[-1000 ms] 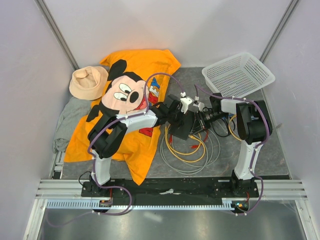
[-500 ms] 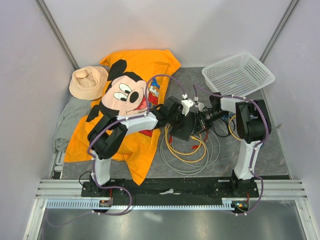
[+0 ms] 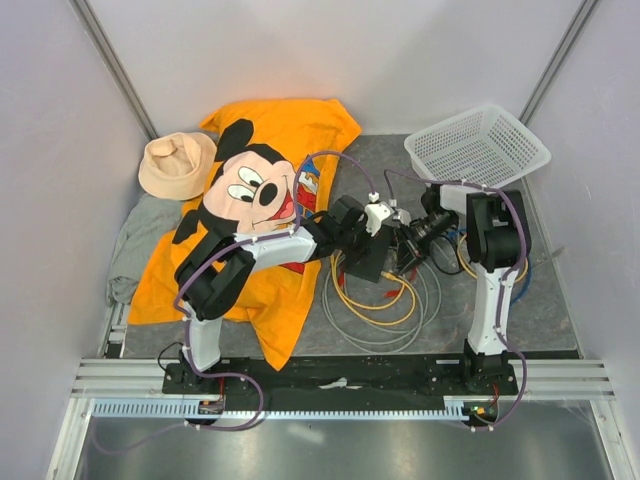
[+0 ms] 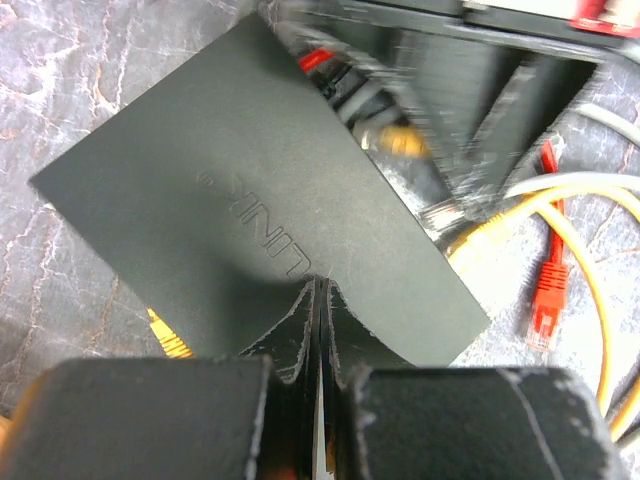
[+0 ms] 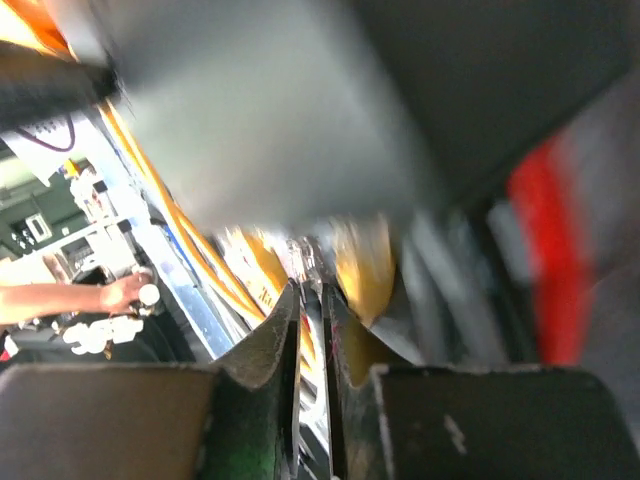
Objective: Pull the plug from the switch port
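The left claw [image 4: 318, 300] is fully closed with nothing between its jaws. Its tips press down on the top face of the switch [image 4: 230, 190], close to the edge nearest the claw, which pins the box flat on the table [image 4: 60, 60]. The switch lies directly under and just ahead of this claw. Its long axis runs on a diagonal, from far-left of the claw to near-right. The port edge is the long side facing far-right, away from the left claw and toward the right one.

Just beyond that edge, a yellow plug [image 4: 398, 142] appears to be seated in a port, though it is blurred. A loose red plug [image 4: 545, 300] lies on the table off to the left claw's right, apart from the switch.

Farther on, the right claw [image 5: 312, 300] comes at the port edge from the opposite side. Its jaws are almost together, with only a thin slit between them, and a yellow shape sits just to the right of the tips. The right wrist view is too smeared to show whether the plug, or anything else, is pinched.

The step in hand looks like the pull on the plug, with the switch braced. By my reading, this move needs a firm hold on the plug body with its latch pressed. It also needs a straight pull away from the port edge, square to the long axis, while the left claw bears down so the box does not slide or tip.
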